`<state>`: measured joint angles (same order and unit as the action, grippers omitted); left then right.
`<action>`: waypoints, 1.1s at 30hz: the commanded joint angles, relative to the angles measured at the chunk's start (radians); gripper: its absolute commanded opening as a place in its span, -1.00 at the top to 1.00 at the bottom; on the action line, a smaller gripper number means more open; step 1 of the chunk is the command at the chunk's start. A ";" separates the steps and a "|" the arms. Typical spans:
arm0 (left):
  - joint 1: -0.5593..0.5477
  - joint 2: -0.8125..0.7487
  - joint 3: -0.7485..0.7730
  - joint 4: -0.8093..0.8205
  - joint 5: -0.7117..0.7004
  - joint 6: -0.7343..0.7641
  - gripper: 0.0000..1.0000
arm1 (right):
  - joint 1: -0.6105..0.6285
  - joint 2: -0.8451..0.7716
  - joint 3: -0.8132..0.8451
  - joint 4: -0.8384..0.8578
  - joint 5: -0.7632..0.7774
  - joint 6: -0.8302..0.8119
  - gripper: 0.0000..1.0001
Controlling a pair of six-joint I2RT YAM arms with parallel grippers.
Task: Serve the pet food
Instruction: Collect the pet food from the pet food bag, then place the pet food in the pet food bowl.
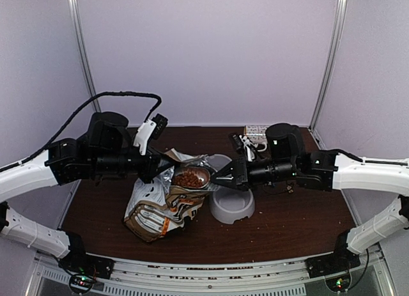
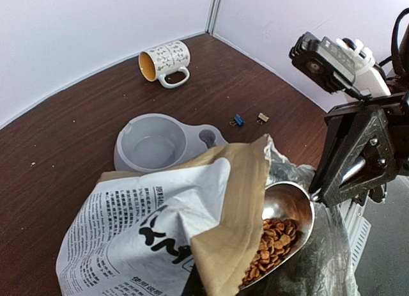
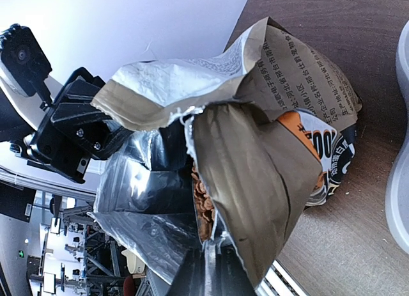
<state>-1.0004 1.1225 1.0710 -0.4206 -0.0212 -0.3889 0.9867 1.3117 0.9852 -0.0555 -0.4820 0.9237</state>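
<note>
The pet food (image 1: 188, 179) is a heap of reddish-brown kibble lying in a metal scoop (image 1: 192, 176). My right gripper (image 1: 217, 178) is shut on the scoop's handle and holds the scoop level at the open mouth of the printed paper bag (image 1: 156, 210). The kibble also shows in the left wrist view (image 2: 276, 240) and in the right wrist view (image 3: 203, 206). My left gripper (image 1: 165, 167) is shut on the bag's upper edge and holds the mouth open. The bag hides its fingers in its own view. The grey double bowl (image 1: 231, 208) stands just right of the bag, with nothing in it.
A patterned white mug (image 2: 165, 61) lies on its side at the back. Two small binder clips (image 2: 238, 120) lie on the brown table beyond the bowl (image 2: 153, 146). The right gripper's body (image 2: 358, 155) is close beside the scoop.
</note>
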 commanded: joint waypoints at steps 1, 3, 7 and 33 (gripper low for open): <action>-0.001 -0.044 0.032 0.152 -0.019 0.030 1.00 | -0.023 -0.052 -0.016 0.019 0.040 0.015 1.00; -0.001 -0.043 0.033 0.145 -0.028 0.037 1.00 | -0.026 -0.064 -0.017 0.010 0.040 0.016 1.00; -0.001 -0.040 0.042 0.135 -0.034 0.052 1.00 | -0.029 -0.082 -0.006 -0.018 0.041 0.008 1.00; -0.001 -0.047 0.048 0.108 -0.101 0.111 1.00 | -0.058 -0.132 0.002 -0.025 -0.033 0.005 1.00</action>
<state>-1.0008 1.1114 1.0710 -0.4370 -0.0826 -0.2893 0.9443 1.1759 0.9771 -0.1295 -0.4877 0.9237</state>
